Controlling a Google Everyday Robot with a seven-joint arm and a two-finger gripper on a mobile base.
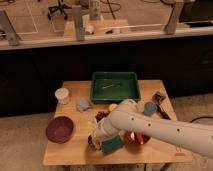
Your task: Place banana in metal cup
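The gripper (96,138) hangs low over the front of the desk (70,150), its arm hiding most of what lies below; whether the jaws are apart or together cannot be told. Nor can it be told whether the gripper holds anything, or whether it is above the metal cup (93,145).

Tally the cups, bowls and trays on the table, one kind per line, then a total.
Cups: 2 (white cup, one grey-blue)
Bowls: 2 (maroon bowl, red bowl)
Trays: 1 (green tray)
Total: 5
The gripper sits low at the table's front.
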